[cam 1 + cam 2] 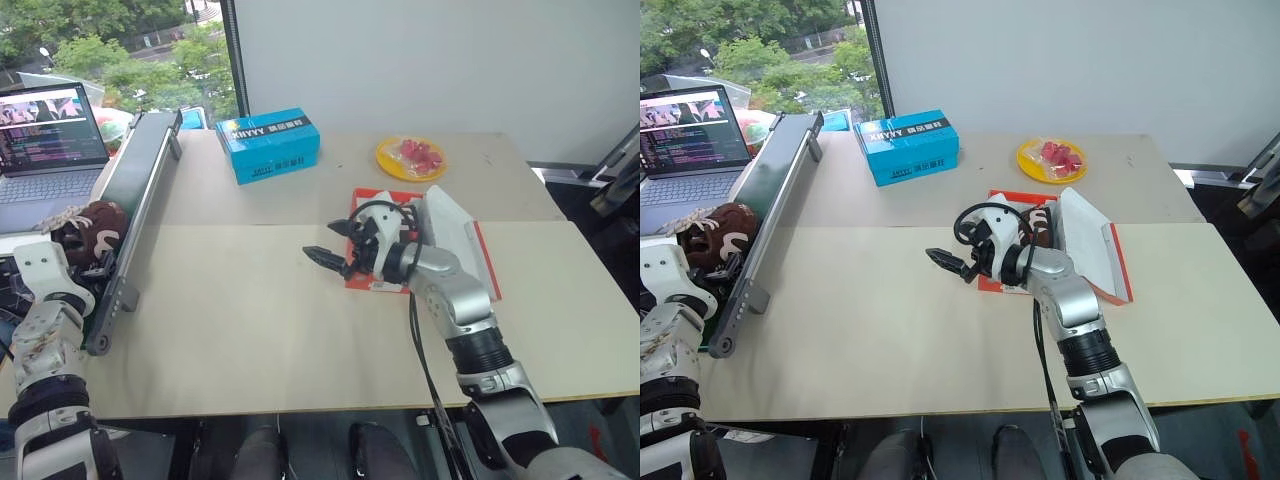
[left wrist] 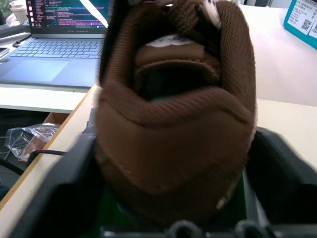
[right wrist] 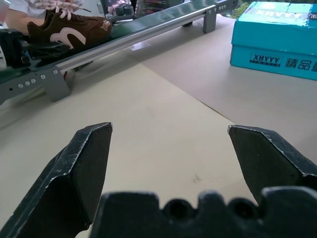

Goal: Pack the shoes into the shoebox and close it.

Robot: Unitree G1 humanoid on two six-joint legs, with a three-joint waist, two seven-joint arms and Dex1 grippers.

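Silver laptop (image 1: 50, 140): it stands open at the far left, beside the counter (image 1: 250, 320).
Left pincer (image 2: 171, 148): spread, with one finger on each side of the heel of a shoe. A firm squeeze cannot be seen yet.
Brown shoe (image 1: 95, 225): it lies on the near end of the conveyor (image 1: 135, 190), well apart from the shoebox.
Blue box (image 1: 268, 145): at the back of the counter, not part of the job.
Right pincer (image 3: 169, 129): spread wide and holding nothing. It hovers above the bare counter, just left of the shoebox.
Shoebox (image 1: 450, 230): orange-red, open, with the white-lined lid standing up on the right side. A dark shape inside, mostly hidden behind the right wrist, is probably the second shoe.
Yellow plate (image 1: 411, 157): at the back, right of centre, with red pieces on it.
Risk, grip: only the soft heel sits between the fingers, so I judge the shoe may fold or swing toe-down and slip when it is lifted.
Risk, path: the shoe must cross the conveyor rail and most of the counter, and it could catch on the rail or on the right arm waiting near the box.
Risk, lid: the raised lid could be knocked shut or pushed away if the shoe arrives too low.
Count: shoes, one clear and one probable; shoebox, one; blue box, one; plate, one; laptop, one; conveyor, one; pincers, two.
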